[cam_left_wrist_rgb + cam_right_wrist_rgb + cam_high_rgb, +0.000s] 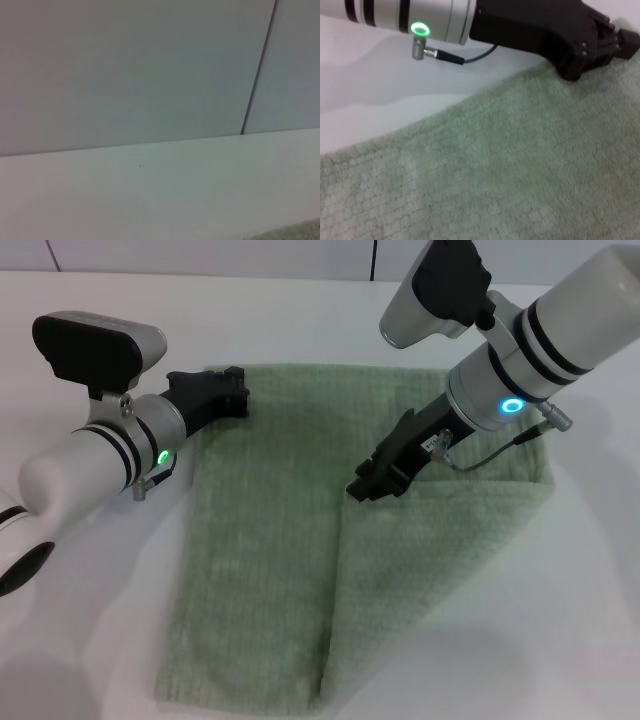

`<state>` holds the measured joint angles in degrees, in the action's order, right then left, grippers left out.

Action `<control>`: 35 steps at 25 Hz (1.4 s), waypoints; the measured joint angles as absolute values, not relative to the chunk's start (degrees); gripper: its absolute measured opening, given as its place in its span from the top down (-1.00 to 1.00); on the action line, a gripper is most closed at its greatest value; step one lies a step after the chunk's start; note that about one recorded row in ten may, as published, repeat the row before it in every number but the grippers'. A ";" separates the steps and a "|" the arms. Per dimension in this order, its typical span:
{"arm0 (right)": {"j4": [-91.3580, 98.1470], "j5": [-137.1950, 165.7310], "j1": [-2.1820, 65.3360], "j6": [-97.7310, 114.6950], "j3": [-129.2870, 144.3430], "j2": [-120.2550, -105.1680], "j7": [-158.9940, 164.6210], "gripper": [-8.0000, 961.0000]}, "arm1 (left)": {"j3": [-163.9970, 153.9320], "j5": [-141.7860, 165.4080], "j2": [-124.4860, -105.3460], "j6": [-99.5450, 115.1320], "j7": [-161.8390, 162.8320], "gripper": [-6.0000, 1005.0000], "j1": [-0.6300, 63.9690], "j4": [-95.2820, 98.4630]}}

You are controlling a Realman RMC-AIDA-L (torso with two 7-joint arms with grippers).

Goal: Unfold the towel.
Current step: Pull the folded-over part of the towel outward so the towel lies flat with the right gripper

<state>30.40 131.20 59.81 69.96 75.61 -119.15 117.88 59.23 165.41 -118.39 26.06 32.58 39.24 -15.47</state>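
Observation:
The pale sage-green towel [270, 540] lies on the white table, with its right part folded over on a slant so the flap's corner sits near the middle. My left gripper [236, 392] is at the towel's far left corner and looks shut on the cloth there; it also shows in the right wrist view [622, 40] with its tip down on the towel's edge [530, 165]. My right gripper [366, 487] is low over the flap's corner, touching or nearly touching it. A sliver of towel shows in the left wrist view [300, 232].
The white table [80, 640] surrounds the towel on all sides. A pale wall with a dark seam [257, 70] stands behind the table's far edge. My right arm's cable [490, 455] hangs above the towel's right side.

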 joint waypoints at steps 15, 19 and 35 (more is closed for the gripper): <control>29.98 129.94 60.19 67.25 76.88 -119.63 117.72 0.14 | 59.23 165.41 -118.39 26.20 32.50 0.99 39.11 -15.47; 28.99 128.13 60.40 65.51 79.60 -119.63 117.70 0.14 | 59.23 165.41 -118.39 26.20 32.49 0.99 39.11 -15.47; 26.74 127.38 61.26 65.04 81.17 -119.70 118.14 0.18 | 59.23 165.41 -118.39 26.28 32.49 0.99 38.93 -15.47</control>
